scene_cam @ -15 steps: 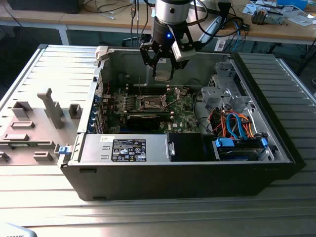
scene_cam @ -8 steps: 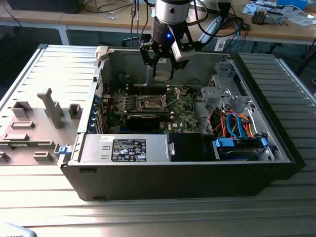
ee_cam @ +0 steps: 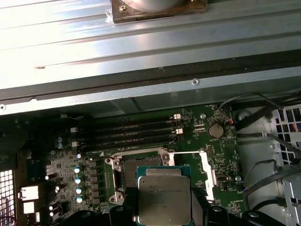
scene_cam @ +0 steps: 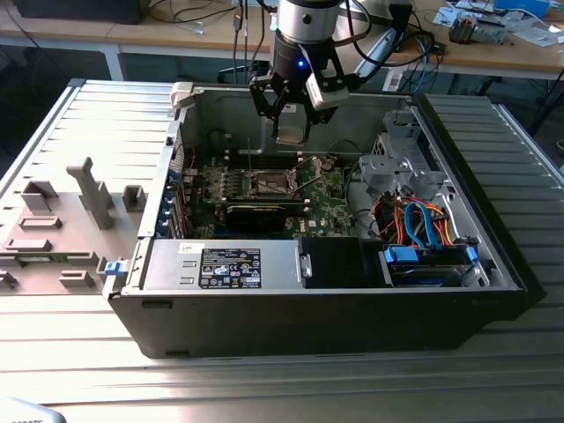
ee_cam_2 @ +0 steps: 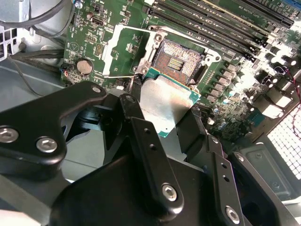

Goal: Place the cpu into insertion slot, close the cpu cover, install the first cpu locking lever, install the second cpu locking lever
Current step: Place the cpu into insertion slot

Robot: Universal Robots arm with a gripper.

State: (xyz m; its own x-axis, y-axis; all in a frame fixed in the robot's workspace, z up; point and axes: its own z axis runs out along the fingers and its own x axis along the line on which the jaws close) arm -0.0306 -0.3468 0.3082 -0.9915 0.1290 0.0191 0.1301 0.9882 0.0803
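Step one underway: the gripper [scene_cam: 289, 134] has its fingers [ee_cam_2: 127, 104] pinched on the cpu [ee_cam_2: 167, 101], insertion slot [ee_cam_2: 178, 59] roughly 6 o'clock of it in the exterior view, cpu cover [ee_cam_2: 151, 49] seemingly open, so seating needs careful squaring-up.

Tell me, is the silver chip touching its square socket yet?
Apart. The exterior view shows the chip, held by the gripper, hanging clear above the socket.

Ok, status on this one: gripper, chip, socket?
Gripper shut on small square silver-topped cpu, held above green motherboard. Dark square insertion slot with silvery rim bare, chip not yet in. Thin silvery cpu cover frame swung open, off the slot.
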